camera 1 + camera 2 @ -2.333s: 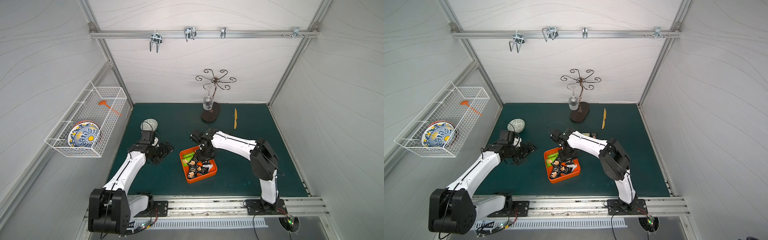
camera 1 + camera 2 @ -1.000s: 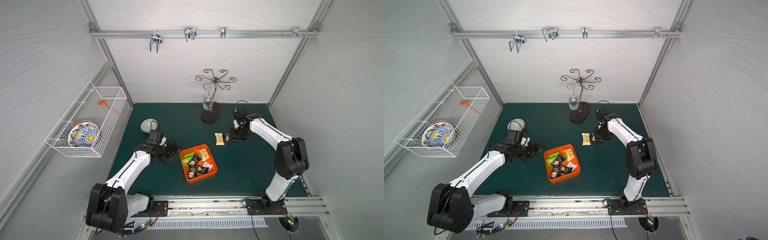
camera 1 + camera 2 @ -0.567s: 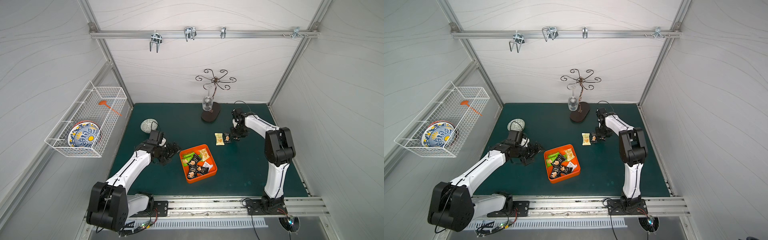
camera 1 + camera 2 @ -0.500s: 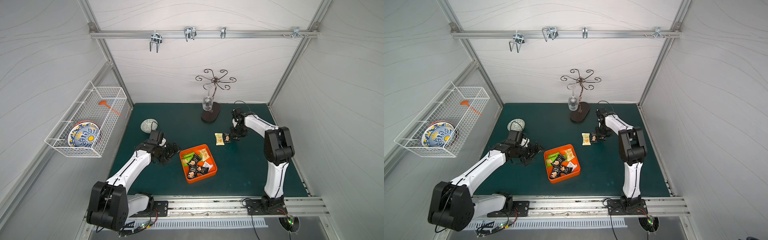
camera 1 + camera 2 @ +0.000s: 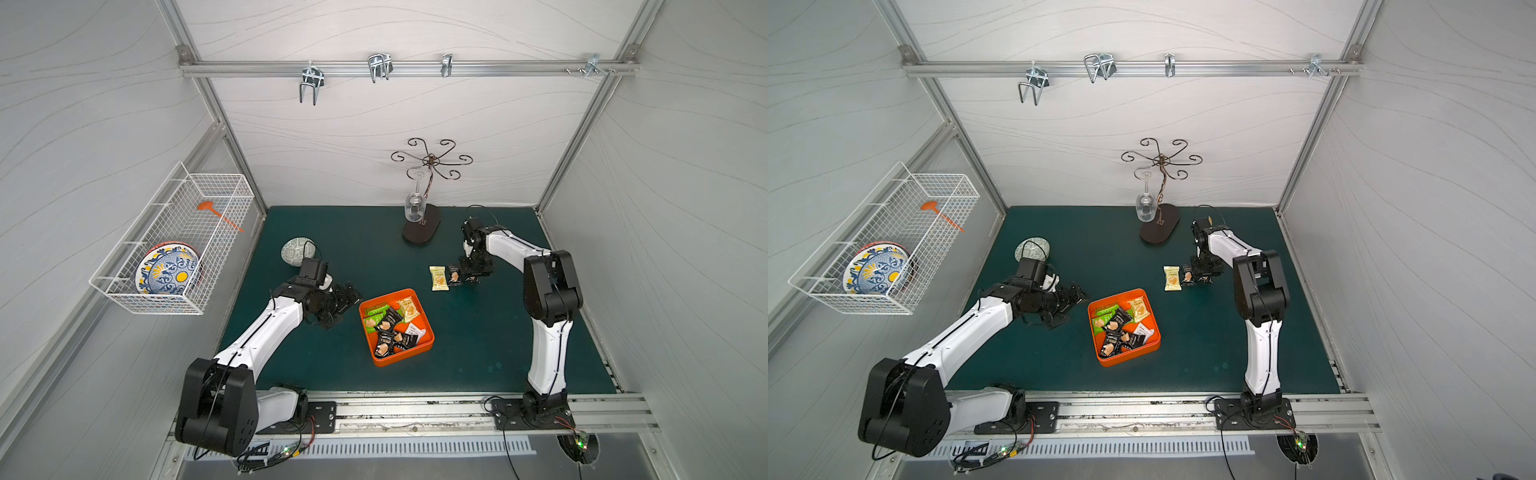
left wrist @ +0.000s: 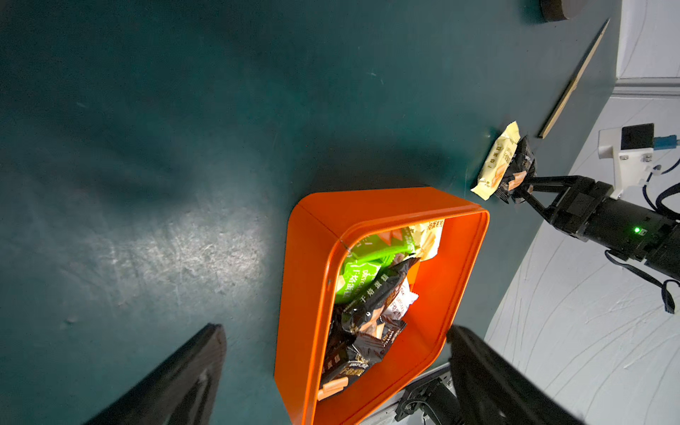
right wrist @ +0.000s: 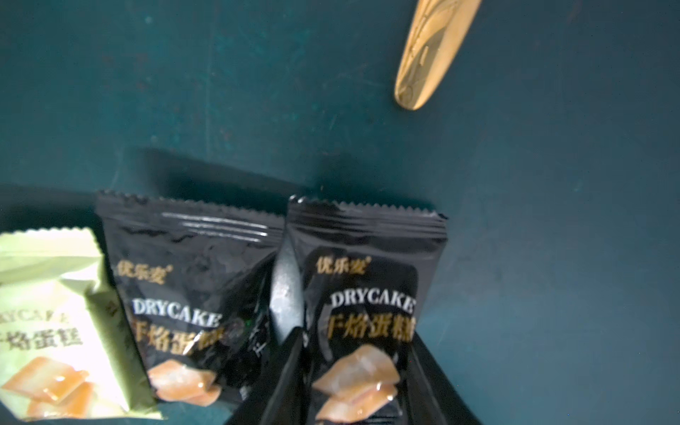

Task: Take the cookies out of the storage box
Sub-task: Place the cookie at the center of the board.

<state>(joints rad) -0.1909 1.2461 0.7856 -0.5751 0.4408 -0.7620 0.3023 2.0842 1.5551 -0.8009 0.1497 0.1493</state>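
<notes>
The storage box (image 5: pixel 405 356) (image 5: pixel 1129 357) is orange and sits mid-mat with several cookies (image 5: pixel 390 328) (image 6: pixel 371 294) in it, black, green and pale yellow. My left gripper (image 5: pixel 347 297) (image 6: pixel 336 331) is open, just off the box's left wall and pointing at it. A pale yellow packet (image 5: pixel 439 278) (image 7: pixel 44 331) and a black packet (image 7: pixel 191 294) lie on the mat behind the box. Beside them a second black packet (image 7: pixel 368 294) rests on the mat with my right gripper (image 5: pixel 463 276) (image 7: pixel 353 338) shut on it, a finger against each side.
A gold metal knife (image 7: pixel 430 55) (image 6: pixel 574 81) lies on the mat beyond the packets. A wine glass stand (image 5: pixel 422 228) is at the back, a patterned bowl (image 5: pixel 298 252) is behind my left arm, and a wire basket (image 5: pixel 174 241) with a plate hangs on the left wall.
My right gripper has carried a black packet from the box to the mat beside the pale yellow one, then its elbow swung inward. My left gripper has edged toward the box.
</notes>
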